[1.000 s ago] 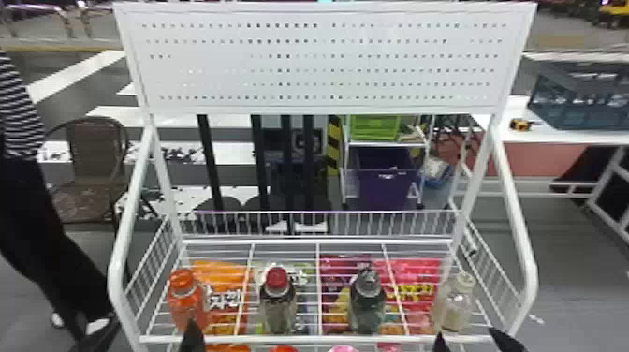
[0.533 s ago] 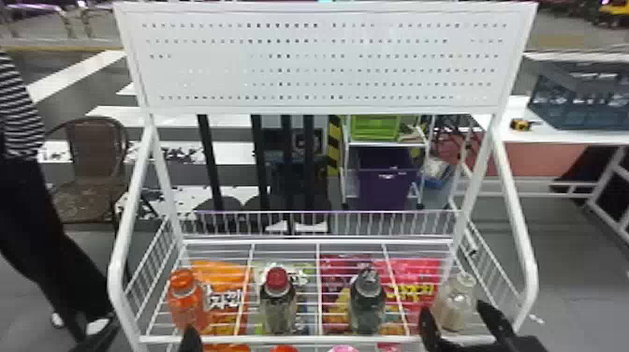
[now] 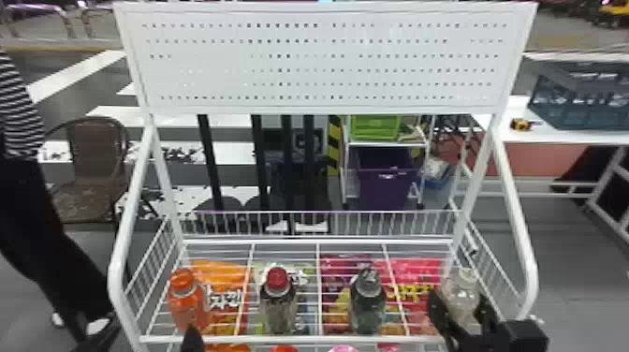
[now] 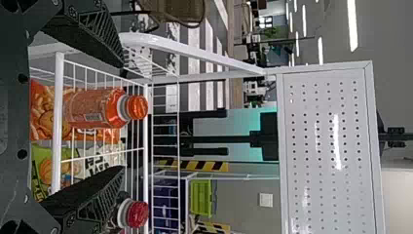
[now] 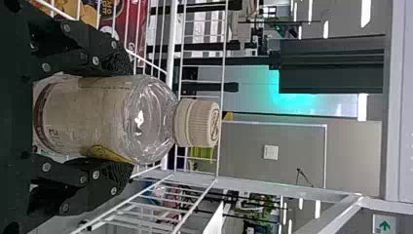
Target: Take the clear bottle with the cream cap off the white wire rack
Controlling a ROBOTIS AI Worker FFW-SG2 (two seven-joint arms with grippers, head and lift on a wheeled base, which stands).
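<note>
The right tool [image 3: 458,302] is black, its fingers [image 5: 104,46] dotted with silvery screws [image 5: 96,61] (round-headed ones).

Bright ceiling lights [image 4: 352,24], glare on white rack panel [image 4: 324,126], teal glow [image 5: 293,100]

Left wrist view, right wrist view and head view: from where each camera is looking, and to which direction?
Left wrist view: on the left wrist, facing along the left gripper to the white wire rack.
Right wrist view: on the right wrist, facing forward past the clear bottle; the right gripper flanks it.
Head view: on the head, facing forward and down; both grippers show low.
Left wrist and head views share the orange-capped bottle.
</note>
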